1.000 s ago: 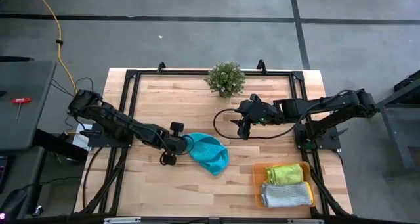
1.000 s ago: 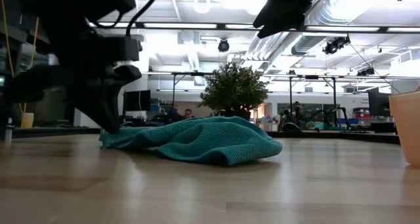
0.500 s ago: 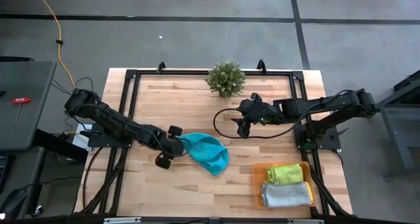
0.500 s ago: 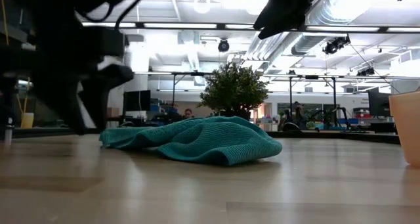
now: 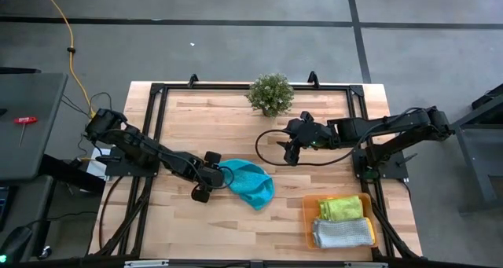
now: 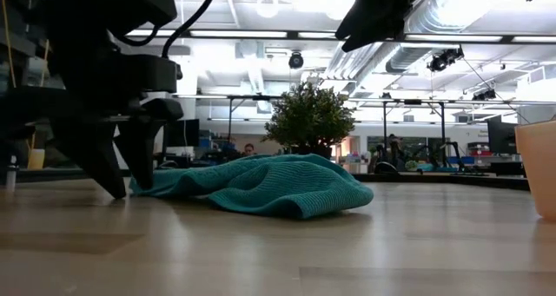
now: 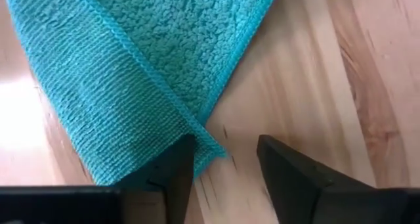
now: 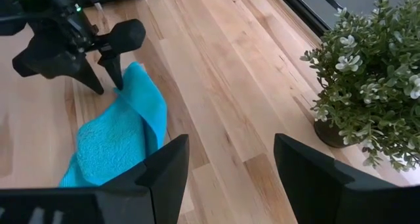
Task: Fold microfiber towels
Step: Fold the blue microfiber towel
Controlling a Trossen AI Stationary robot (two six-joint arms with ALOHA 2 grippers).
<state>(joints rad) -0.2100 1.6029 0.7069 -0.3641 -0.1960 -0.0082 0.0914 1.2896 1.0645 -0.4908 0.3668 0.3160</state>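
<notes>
At the bench's point(image 5: 236, 229) near edge on the right, an orange tray point(image 5: 307, 219) holds a grey towel point(image 5: 343, 233) and, behind it, a lime green towel point(image 5: 345, 207), both folded with their long sides running left to right. Mid-bench lies the teal towel point(image 5: 250, 183), loosely folded, its long axis slanting from far left to near right. The left hand point(image 5: 211, 175) sits low at its left corner, fingers point(image 7: 178, 171) spread, one on the cloth's edge. Farther back, the right hand point(image 5: 291, 153) hovers with its fingers point(image 8: 164, 170) wide, empty. A potted plant point(image 5: 271, 93) stands at the far edge.
</notes>
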